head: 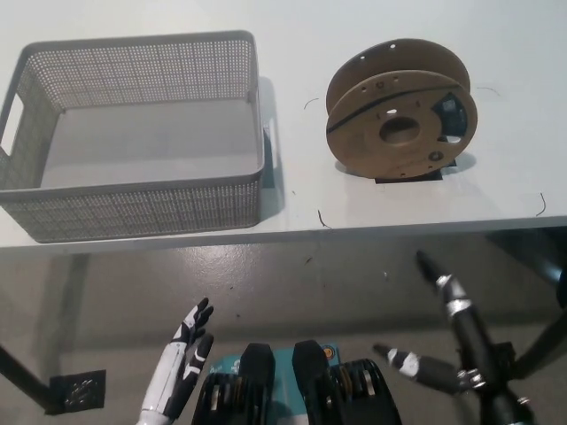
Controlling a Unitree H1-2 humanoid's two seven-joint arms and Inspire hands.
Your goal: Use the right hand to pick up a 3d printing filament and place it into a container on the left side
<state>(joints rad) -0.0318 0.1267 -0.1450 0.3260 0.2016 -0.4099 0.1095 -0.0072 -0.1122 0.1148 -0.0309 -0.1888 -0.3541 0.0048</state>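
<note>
Now: right hand (452,341) spread, below table edge | left hand (182,367) resting low, spread | risk: upright filament spool (400,108) rolls if nudged before grasp | basket (133,211) empty

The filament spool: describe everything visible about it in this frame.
The filament spool is brown with two round cardboard-looking flanges, a centre hole and smaller cut-outs; a dark stripe and patch show on the front flange. It stands on edge, leaning slightly, on the white table, over a small dark patch, right of the grey basket and apart from it. No hand touches it.
</note>
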